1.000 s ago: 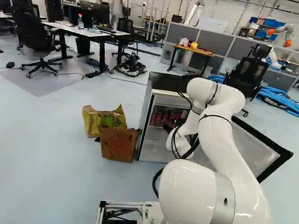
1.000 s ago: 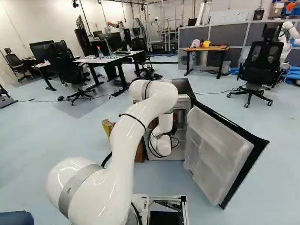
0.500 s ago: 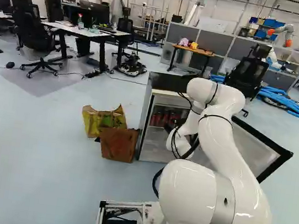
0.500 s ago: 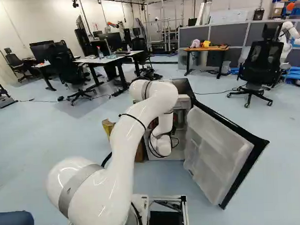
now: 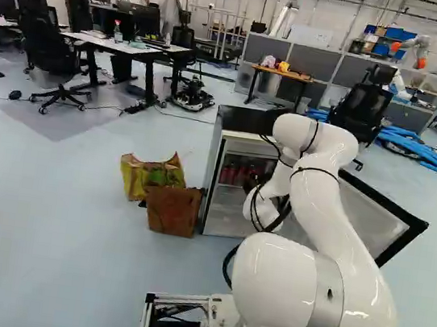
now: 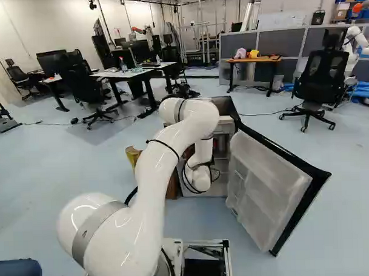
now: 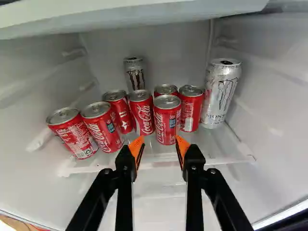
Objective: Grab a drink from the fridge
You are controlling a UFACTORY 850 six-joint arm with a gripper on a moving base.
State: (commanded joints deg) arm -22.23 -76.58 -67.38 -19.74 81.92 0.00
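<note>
Wrist view: nearest red can (image 7: 167, 122) upright on fridge shelf (image 7: 219, 151), just ahead of fingers (image 7: 136, 147), w/ other cans close behind & beside it. Fingers open, prob. wide enough for one can, nothing held. Can's a bit off-centre, toward the tall silver can (image 7: 222, 91), so best shift that way 1st, then ease in straight, pads astride its body, w/o nudging neighbours or shelf edge. Then close gently, lift, back out past open door (image 6: 268, 177).
</note>
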